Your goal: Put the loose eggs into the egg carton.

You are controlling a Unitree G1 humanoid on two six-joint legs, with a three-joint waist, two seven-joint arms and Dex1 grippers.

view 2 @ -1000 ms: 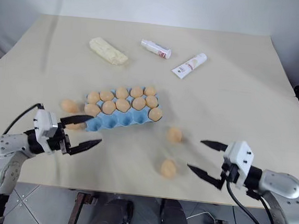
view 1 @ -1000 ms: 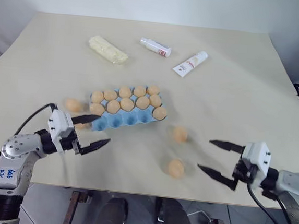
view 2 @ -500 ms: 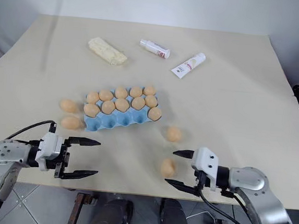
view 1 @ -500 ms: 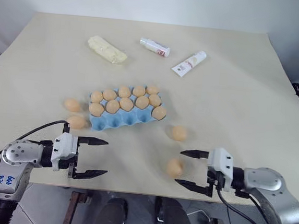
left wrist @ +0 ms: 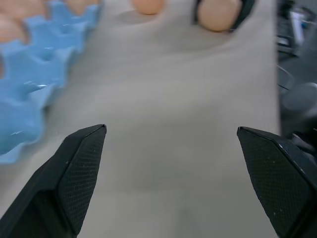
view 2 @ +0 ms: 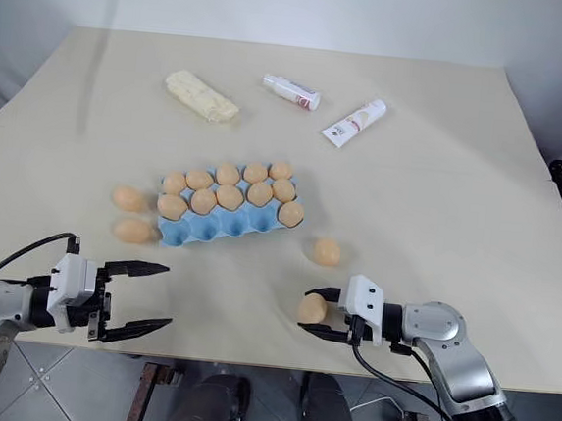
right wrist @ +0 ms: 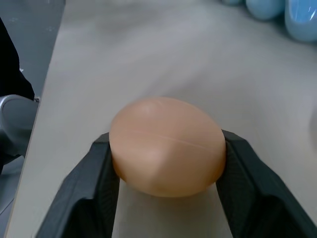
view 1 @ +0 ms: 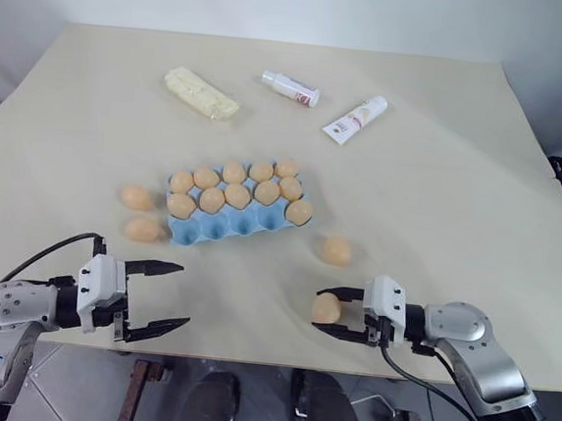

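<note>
The light-blue egg carton lies mid-table with several eggs in its two far rows; its near row of cups is bare but for one egg at the right end. Two loose eggs rest on the table left of the carton, a third to its right. My right gripper is shut on another loose egg near the table's front edge, a finger pressed against each side. My left gripper hangs open and empty in front of the carton's left end, its fingers spread wide.
At the back of the table lie a pale-yellow wrapped block, a white bottle and a white tube. Both grippers are close to the table's front edge.
My right gripper slid left up to the front egg and shut on it. My left gripper drew back towards the front edge and stayed open.
</note>
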